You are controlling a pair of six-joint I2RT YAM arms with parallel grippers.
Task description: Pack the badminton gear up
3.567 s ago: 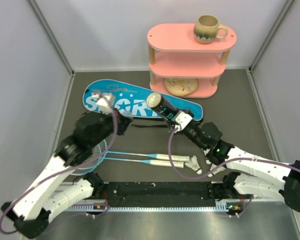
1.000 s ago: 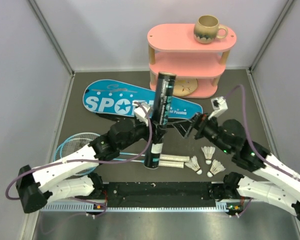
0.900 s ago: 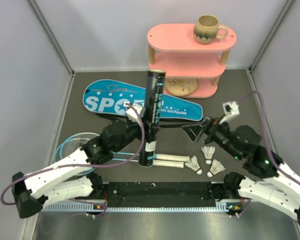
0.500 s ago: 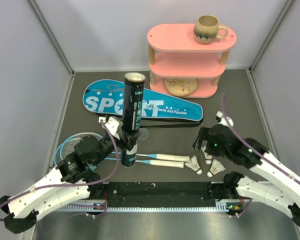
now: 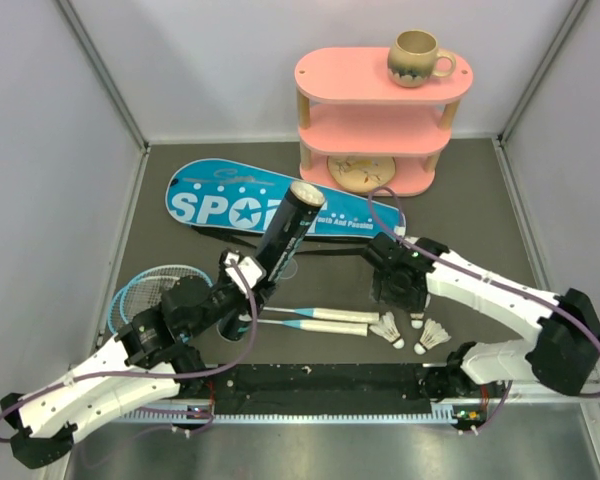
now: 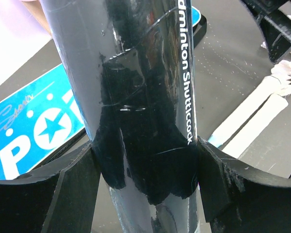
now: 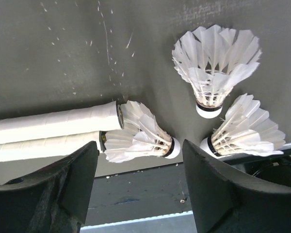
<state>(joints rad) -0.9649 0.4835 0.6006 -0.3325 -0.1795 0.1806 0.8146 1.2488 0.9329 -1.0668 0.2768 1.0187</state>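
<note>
Clamping the black tube (image 6: pixel 136 97) between both fingers, the left gripper (image 6: pixel 148 179) holds it tilted off the table. Its wrist view shows only the glossy side and lettering, while the overhead view shows the open mouth leaning away from the gripper, above the blue cover (image 5: pixel 210 200). The right gripper (image 7: pixel 137 165) hangs with jaws spread, grasping nothing, one finger on either side of a shuttlecock (image 7: pixel 140 138) lying against the ends of the racket handles (image 7: pixel 48 126). Two more shuttlecocks (image 7: pixel 213 63) (image 7: pixel 245 131) sit just beyond the finger farther from the handles. Bare table (image 7: pixel 63 58) lies open past the fingertips, and its near edge runs close behind.
</note>
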